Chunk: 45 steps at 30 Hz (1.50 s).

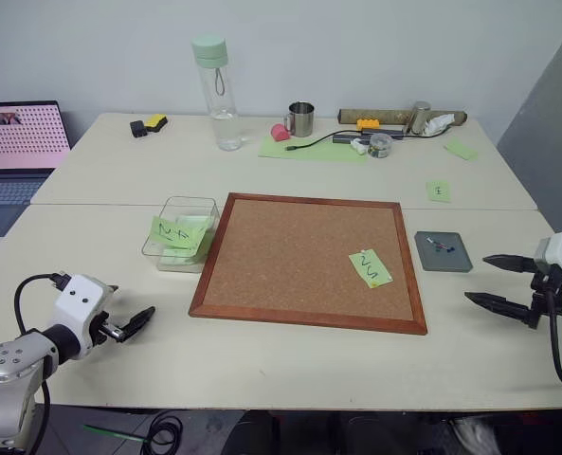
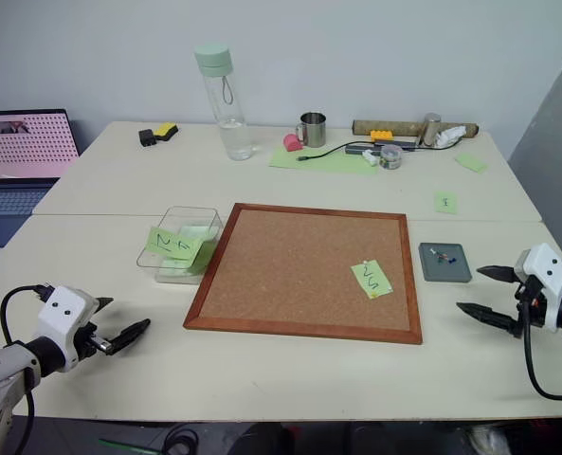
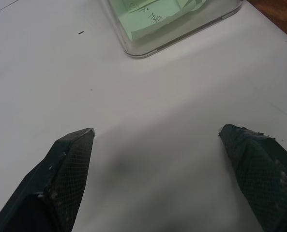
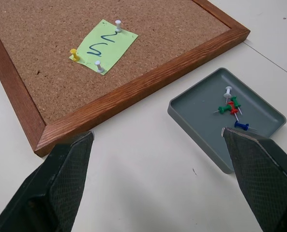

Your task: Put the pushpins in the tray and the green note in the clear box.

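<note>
- My left hand (image 1: pixel 138 324), lower left of the frame, is spread wide and empty over the tabletop (image 1: pixel 290 365).
- My right hand (image 1: pixel 494 281), at the right edge, is equally wide and empty.
- The tray (image 4: pixel 201 108) beside it holds several pushpins (image 4: pixel 232 107).
- The green note (image 4: pixel 103 45) sits pinned on the corkboard (image 1: pixel 299 256), centre frame.
- The clear box (image 1: pixel 172 254), left of the board, contains green notes.

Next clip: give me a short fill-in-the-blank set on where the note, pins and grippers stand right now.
1. The green note on the cork board is held by ____ pushpins.
2. Loose pushpins lie in the grey ____.
3. The clear box holds ____ notes.
4. Both the left gripper and the right gripper stand ____.

Missing words: three; tray; green; open
</note>
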{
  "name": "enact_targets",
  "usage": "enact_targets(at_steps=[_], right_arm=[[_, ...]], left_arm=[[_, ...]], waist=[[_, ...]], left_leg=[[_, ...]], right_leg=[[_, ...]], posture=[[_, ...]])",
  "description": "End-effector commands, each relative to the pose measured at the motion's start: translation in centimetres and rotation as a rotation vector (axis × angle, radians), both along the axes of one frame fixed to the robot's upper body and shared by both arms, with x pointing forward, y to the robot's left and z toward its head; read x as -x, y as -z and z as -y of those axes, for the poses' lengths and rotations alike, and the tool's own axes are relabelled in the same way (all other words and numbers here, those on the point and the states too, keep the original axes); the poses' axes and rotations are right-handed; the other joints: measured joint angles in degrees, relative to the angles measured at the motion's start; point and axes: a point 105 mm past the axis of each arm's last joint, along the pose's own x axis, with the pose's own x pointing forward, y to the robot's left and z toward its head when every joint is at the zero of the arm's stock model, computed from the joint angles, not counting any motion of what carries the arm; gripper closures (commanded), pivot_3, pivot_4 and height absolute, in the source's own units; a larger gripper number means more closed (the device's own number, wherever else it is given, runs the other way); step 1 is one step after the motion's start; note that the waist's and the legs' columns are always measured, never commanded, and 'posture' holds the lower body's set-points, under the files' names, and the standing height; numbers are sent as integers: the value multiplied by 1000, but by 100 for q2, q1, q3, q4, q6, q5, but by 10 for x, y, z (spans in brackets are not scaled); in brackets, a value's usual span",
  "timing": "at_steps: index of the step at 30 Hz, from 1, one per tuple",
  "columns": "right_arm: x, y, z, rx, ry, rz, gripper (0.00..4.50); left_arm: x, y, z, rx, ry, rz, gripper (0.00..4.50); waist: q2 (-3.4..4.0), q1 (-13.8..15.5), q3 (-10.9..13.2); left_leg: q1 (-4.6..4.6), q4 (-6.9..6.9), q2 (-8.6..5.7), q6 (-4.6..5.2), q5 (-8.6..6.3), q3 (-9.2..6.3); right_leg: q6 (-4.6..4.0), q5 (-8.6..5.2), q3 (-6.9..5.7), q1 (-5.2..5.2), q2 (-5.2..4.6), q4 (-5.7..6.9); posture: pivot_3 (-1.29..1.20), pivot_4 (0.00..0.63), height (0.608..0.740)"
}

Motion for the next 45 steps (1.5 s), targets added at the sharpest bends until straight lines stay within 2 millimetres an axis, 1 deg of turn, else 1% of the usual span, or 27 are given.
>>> enact_targets(at_steps=[1, 5, 11, 15, 26, 30, 33, 37, 40, 41, 42, 43, 44, 45], right_arm=[[1, -7, 5, 1, 13, 34, 38], [1, -7, 4, -2, 14, 34, 38], [0, -7, 4, 0, 15, 35, 38], [0, -7, 5, 0, 14, 36, 38], [-1, -8, 5, 1, 11, 40, 38], [-1, -9, 5, 1, 10, 43, 38], [0, -10, 3, 0, 7, 46, 38], [0, -13, 0, -8, 0, 53, 38], [-1, -19, -9, -18, -27, 71, 0], [-2, -22, -13, -23, -39, 82, 0], [-4, -24, -17, -28, -51, 91, 0], [-5, -25, -23, -35, -63, 97, 0], [-6, -27, -28, -40, -79, 102, 0], [-6, -28, -34, -45, -99, 106, 0]], left_arm=[[-3, -17, -5, -4, 3, 75, 59], [-2, -15, -6, -16, 4, 40, 59], [-4, -15, -3, 2, -3, 40, 59], [-4, -19, 1, 39, 23, 48, 59], [-9, -28, -1, 41, 2, 93, 59], [-13, -34, 8, 53, 32, 112, 59], [-18, -43, 17, 76, 66, 135, 59], [-23, -59, 40, 94, 165, 159, 59], [-27, -72, 71, 93, 295, 162, 584], [-28, -72, 83, 91, 348, 153, 684], [-29, -72, 95, 89, 393, 144, 980], [-32, -72, 105, 89, 429, 142, 1095], [-36, -72, 115, 91, 457, 140, 1352], [-39, -70, 125, 92, 488, 137, 1451]], waist=[[0, 0, 0], [0, 0, 0], [0, -1, 0], [0, -1, 0], [0, -1, 0], [0, -1, 0], [-1, 3, 0], [0, 5, 0], [0, 5, 0], [0, 7, 0], [0, 9, 0], [-1, 8, 0], [0, 6, 0], [0, 6, 0]], left_leg=[[0, 0, 0, 0, 0, 0], [0, 0, 0, 0, 0, 0], [0, 0, 0, 0, 0, 0], [-1, 0, 0, 0, 0, 0], [0, 0, 0, 0, 0, -1], [-1, 0, 0, 0, 0, 0], [-1, 0, 0, 0, 0, 0], [-2, 2, 0, 0, 0, 0], [-2, 2, 0, 0, 0, 0], [-2, 2, 0, -1, 0, -1], [-2, 2, 0, -1, 0, -1], [-3, 3, -1, -1, 0, -1], [-4, 4, -1, -1, 0, 0], [-3, 4, -1, -1, 0, 1]], right_leg=[[0, 0, 0, 0, 0, 0], [0, 0, 0, 0, 0, 0], [0, 0, 0, 0, 0, 0], [0, 0, 0, 0, 0, 0], [0, 0, -1, 0, 0, 0], [0, 0, 0, 0, 0, 0], [0, 0, 0, 0, 0, 0], [0, 0, 0, 0, 0, 0], [0, 0, -1, 0, 0, 1], [0, 0, -1, 0, 0, 1], [0, 0, -1, 0, 0, 1], [0, 0, -1, 0, 0, 1], [1, 0, -1, 0, 0, 1], [1, 0, 0, 0, 0, 1]], posture=[[0, 150, 740], [0, 150, 740], [0, 150, 740], [0, 150, 740], [0, 150, 740], [0, 150, 740], [0, 150, 740], [0, 150, 740], [0, 150, 740], [0, 150, 740], [0, 150, 740], [0, 150, 740], [0, 150, 740], [0, 150, 740]])
